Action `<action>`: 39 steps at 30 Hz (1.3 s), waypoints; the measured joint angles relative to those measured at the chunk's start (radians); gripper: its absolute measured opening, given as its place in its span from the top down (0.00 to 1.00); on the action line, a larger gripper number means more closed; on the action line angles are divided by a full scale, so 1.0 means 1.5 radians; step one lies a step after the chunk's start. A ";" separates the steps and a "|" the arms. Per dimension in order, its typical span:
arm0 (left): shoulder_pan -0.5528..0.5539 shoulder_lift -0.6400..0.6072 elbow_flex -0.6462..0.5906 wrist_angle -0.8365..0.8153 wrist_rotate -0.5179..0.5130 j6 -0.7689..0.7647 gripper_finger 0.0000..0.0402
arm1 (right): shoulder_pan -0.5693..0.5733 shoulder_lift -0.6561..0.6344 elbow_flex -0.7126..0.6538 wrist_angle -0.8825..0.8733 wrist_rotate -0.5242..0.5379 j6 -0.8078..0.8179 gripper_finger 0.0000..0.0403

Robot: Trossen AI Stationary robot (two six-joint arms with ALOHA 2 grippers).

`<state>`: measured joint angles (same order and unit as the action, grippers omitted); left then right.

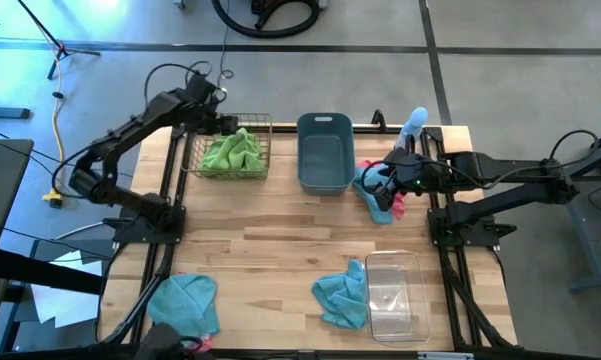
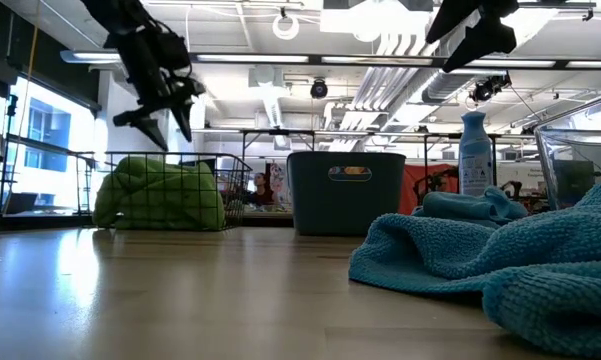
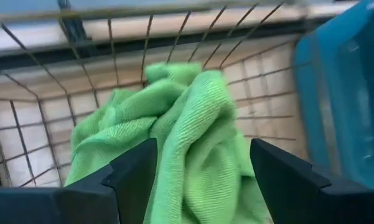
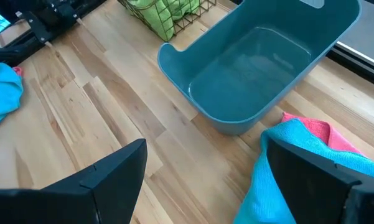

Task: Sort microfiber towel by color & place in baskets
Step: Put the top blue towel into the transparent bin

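Observation:
A lime green towel lies heaped in the copper wire basket (image 1: 262, 128) at the far left. My left gripper (image 1: 223, 122) is open above it, its fingers either side of the green heap (image 3: 193, 124), well over the basket in the low view (image 2: 165, 118). The grey-blue tub (image 1: 325, 152) stands empty beside it. My right gripper (image 1: 378, 178) is open above a light blue towel (image 4: 280, 162) lying on a pink one (image 4: 311, 130), to the right of the tub. More blue towels lie at the front left (image 1: 185, 302) and beside the clear bin (image 1: 392, 295).
A pale blue spray bottle (image 1: 415, 125) stands at the far edge behind my right gripper. The blue towel by the clear bin (image 1: 342, 293) fills the low view's foreground (image 2: 500, 260). A bit of pink (image 1: 195, 343) shows by the front-left towel. Bare wood lies mid-table.

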<state>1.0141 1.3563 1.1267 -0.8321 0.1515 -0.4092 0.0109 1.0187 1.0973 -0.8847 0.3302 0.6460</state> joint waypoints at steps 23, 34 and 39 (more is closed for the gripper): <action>-0.619 -0.174 0.001 0.339 -0.149 -0.028 0.39 | 0.000 0.002 0.000 -0.025 0.004 0.114 0.19; -0.758 -0.139 -0.172 0.657 -0.195 -0.108 0.39 | 0.003 0.002 0.001 -0.072 -0.035 0.123 0.19; -0.766 -0.141 -0.242 0.802 -0.203 -0.107 0.39 | -0.009 0.003 0.001 -0.072 -0.042 0.119 0.19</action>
<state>-0.1349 1.1454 0.7635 0.3710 -0.1534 -0.5703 -0.0019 1.0225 1.0981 -0.9921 0.2665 0.8246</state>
